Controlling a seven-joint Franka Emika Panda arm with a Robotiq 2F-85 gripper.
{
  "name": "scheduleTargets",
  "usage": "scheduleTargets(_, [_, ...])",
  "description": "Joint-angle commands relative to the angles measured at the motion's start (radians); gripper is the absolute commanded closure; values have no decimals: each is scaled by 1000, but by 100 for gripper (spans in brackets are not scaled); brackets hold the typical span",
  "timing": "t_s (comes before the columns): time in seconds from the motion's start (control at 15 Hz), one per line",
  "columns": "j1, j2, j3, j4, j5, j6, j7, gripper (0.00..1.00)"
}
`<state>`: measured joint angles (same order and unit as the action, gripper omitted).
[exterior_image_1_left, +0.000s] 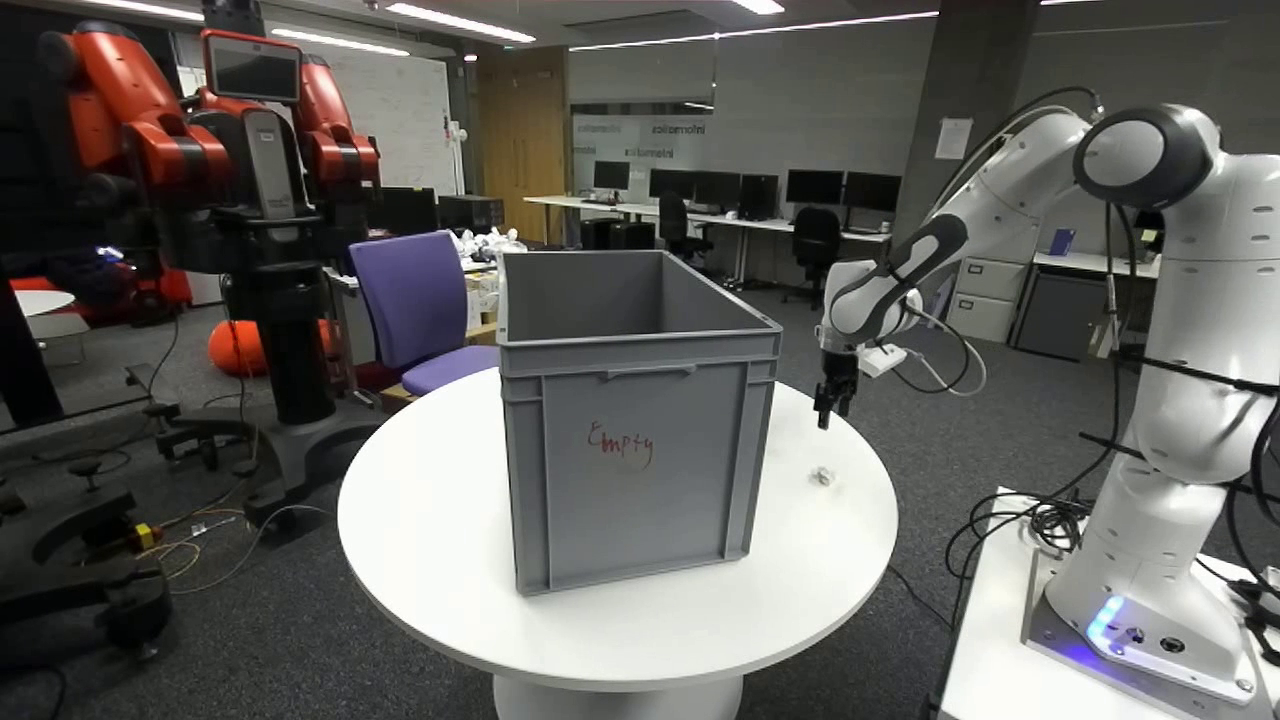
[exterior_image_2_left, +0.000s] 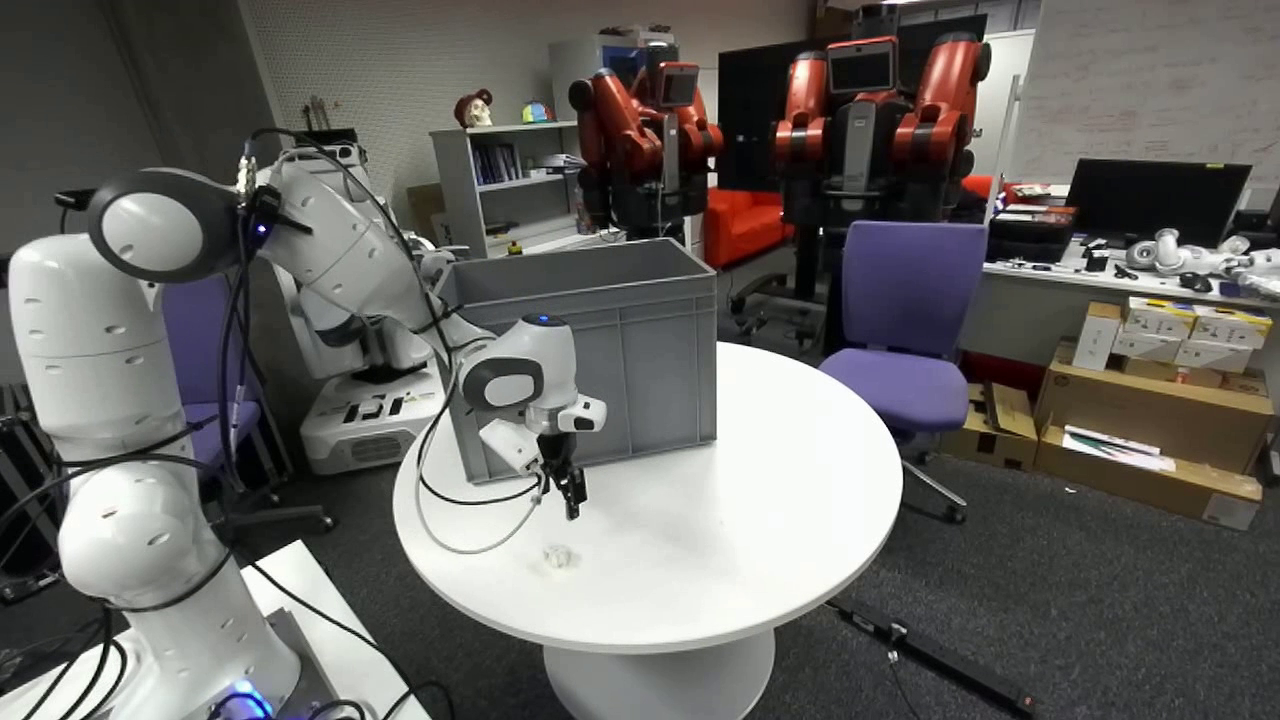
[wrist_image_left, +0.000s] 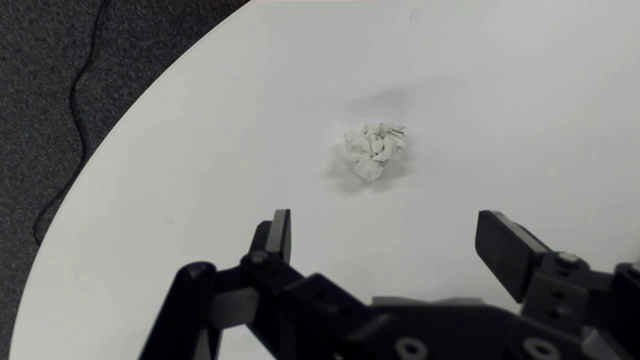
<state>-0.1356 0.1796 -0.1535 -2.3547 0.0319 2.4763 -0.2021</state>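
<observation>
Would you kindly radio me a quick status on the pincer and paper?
Pincer open, empty, above table. Paper crumpled on table, apart from pincer. Crate also on table, not between them.

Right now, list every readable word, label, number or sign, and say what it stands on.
"Empty": red handwriting on the grey crate.
"informatics": mirrored and repeated, on the glass partition.
Too small or blurred to read: whiteboard writing, pillar notice, labels on the stacked cartons, mark on the large cardboard box.
No lettering shows on the crumpled paper.
</observation>
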Motion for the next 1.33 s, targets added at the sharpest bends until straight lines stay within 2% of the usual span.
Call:
scheduleTargets(0.0, [-28,105,27,78,25,-22,-61,0])
scheduleTargets(0.47, [-38,265,78,162,10,-21,-60,0])
scheduleTargets(0.93, [-29,359,79,210,-27,-44,-38,0])
scheduleTargets(1.0, [-27,365,80,212,-31,-46,-37,25])
scheduleTargets(1.07, [-23,367,76,215,-40,-57,-33,26])
scheduleTargets(1.27, [-16,356,71,211,-61,-72,-25,47])
